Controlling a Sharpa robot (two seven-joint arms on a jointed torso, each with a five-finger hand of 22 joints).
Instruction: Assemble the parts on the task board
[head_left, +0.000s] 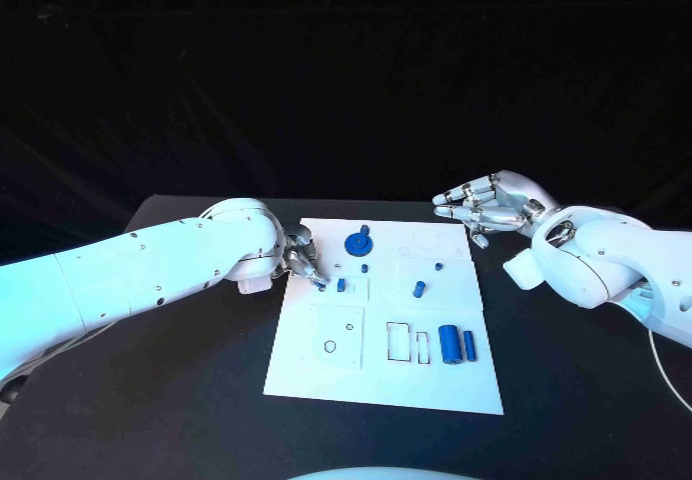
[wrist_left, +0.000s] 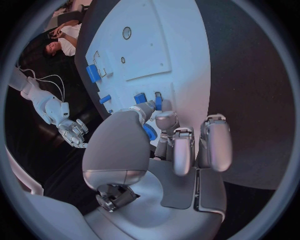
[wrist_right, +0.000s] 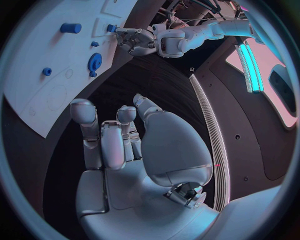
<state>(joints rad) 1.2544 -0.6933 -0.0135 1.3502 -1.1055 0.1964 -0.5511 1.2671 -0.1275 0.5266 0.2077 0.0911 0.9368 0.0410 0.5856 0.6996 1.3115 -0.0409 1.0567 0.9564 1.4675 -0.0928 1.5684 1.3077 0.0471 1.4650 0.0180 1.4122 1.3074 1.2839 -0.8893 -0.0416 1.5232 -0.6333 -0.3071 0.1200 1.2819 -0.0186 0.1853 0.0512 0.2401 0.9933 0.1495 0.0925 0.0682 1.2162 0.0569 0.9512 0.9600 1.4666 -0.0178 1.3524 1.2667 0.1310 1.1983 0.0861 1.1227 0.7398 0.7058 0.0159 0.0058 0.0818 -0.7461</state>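
two hands at work: our left hand (head_left: 299, 258) pinches a small blue part (wrist_left: 150, 132) to seat it on the task board (head_left: 378, 390), our right hand (head_left: 490, 205) waits empty, fingers loosely curled.

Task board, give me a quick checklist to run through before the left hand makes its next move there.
1. Left hand on a part: ok, its fingertips pinch a small blue piece at the task board's left edge.
2. Grip firm: cannot tell, the fingers hide most of the piece.
3. Right hand out of the way: ok, it hovers off the board's far right corner, fingers curled, holding nothing.
4. Blue gear clear of the left hand: ok, it lies apart, near the far edge.
5. Blue cylinder settled: ok, it lies flat near the board's right side.
6. Target slot for the pinched piece: cannot tell.
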